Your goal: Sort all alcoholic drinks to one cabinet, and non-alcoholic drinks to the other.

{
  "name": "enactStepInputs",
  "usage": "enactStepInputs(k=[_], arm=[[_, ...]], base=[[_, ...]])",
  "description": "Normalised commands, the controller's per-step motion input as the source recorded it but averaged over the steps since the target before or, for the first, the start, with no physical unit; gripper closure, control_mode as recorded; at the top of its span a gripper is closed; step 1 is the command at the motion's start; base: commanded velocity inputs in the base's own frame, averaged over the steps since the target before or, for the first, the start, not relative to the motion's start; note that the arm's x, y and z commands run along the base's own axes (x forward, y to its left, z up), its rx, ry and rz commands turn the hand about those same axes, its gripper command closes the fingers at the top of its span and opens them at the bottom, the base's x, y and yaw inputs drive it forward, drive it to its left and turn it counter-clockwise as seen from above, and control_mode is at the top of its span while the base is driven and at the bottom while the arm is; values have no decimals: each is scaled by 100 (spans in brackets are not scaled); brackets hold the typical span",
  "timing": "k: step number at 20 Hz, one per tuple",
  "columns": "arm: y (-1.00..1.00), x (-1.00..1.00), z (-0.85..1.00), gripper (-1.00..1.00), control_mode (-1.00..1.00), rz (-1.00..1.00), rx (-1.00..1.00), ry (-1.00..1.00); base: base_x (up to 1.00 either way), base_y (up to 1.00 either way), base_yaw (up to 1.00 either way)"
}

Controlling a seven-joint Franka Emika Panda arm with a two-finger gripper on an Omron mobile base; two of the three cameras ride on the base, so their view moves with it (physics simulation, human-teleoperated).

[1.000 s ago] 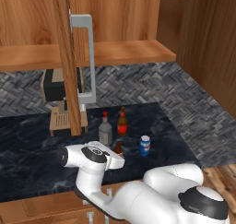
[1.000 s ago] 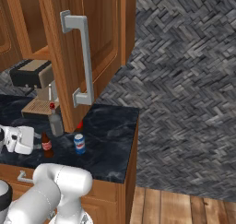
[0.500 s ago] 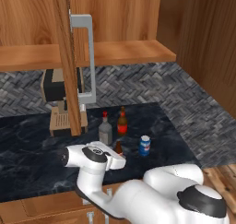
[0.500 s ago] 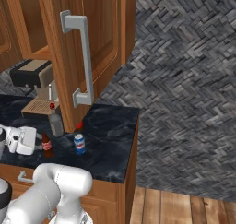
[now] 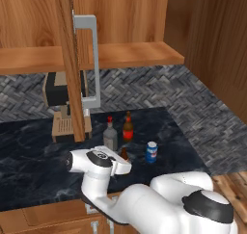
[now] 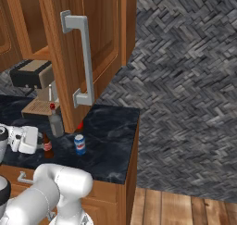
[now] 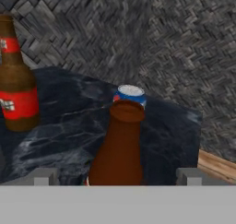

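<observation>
Nearest the arm, the gripper (image 7: 118, 174) stands low over the dark counter (image 5: 29, 161) with its jaws spread to their widest, one fingertip (image 7: 44, 176) on each side of the small dark cola bottle (image 7: 117, 144). The bottle's neck rises between the tips, roughly centred. No contact can be confirmed; the pads appear clear of the bottle on both sides, and nothing is held.

Principal risk: the bottle is narrow and tall for its base. If the hand advances off-centre, or one pad arrives first on closing, I judge the bottle could be tipped or pushed forward.

Second risk: the blue soda can (image 7: 130, 96) stands just behind the cola bottle on the line of approach. A shove could drive the bottle into the can and send either toward the counter's front corner and the floor beyond.

Third risk: the brown beer bottle (image 7: 17, 82) stands to the left in the hand view, apart from the gripper, but a wide swing on lifting out could clip it. The liquor bottle (image 5: 110, 136) with the red cap stands just beside the beer bottle, nearer the front.

Farthest: the open cabinet door (image 5: 70, 64) with its grey handle (image 5: 91, 59) hangs over the counter above the bottles, beside the coffee machine (image 5: 60, 96). A straight lift may foul its lower edge.

All four drinks are on the counter; none is in a cabinet yet.
</observation>
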Motion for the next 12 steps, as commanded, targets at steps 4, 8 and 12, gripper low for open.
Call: enactStepInputs(k=[4, 8, 12], arm=[[0, 14, -4, -100, -100, 0, 0, 0], [-7, 1, -11, -100, -100, 0, -1, 0], [-4, 0, -13, 100, -100, 0, -3, 0]], base=[[0, 0, 0], [0, 0, 0], [0, 0, 0]])
